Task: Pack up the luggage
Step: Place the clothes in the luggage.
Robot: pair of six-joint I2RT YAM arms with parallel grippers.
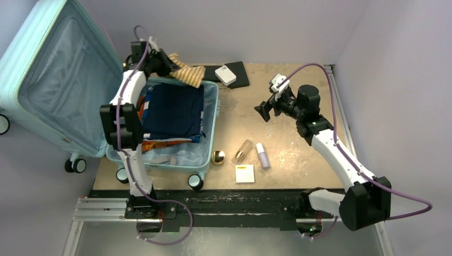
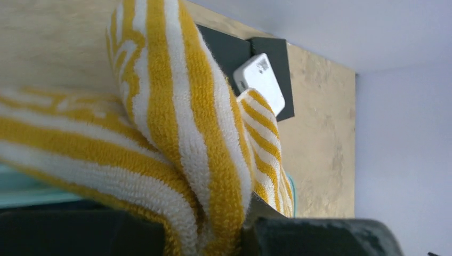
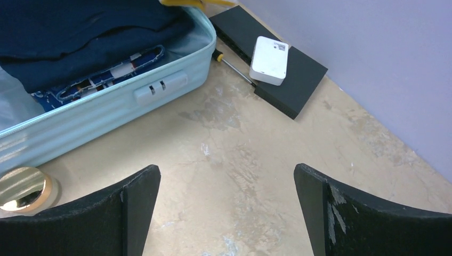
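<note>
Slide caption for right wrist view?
Open right hand over the table; luggage at left, white box on black slab beyond.

Luggage open, navy clothes inside; left fingers pinch striped towel at far rim; right fingers hover mid-table.

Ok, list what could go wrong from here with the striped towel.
1. The left gripper holds the towel bunched at the far rim of the luggage; released there, part may drape outside and block closing.
2. Its hanging end is near the white box and could drag it.
</note>
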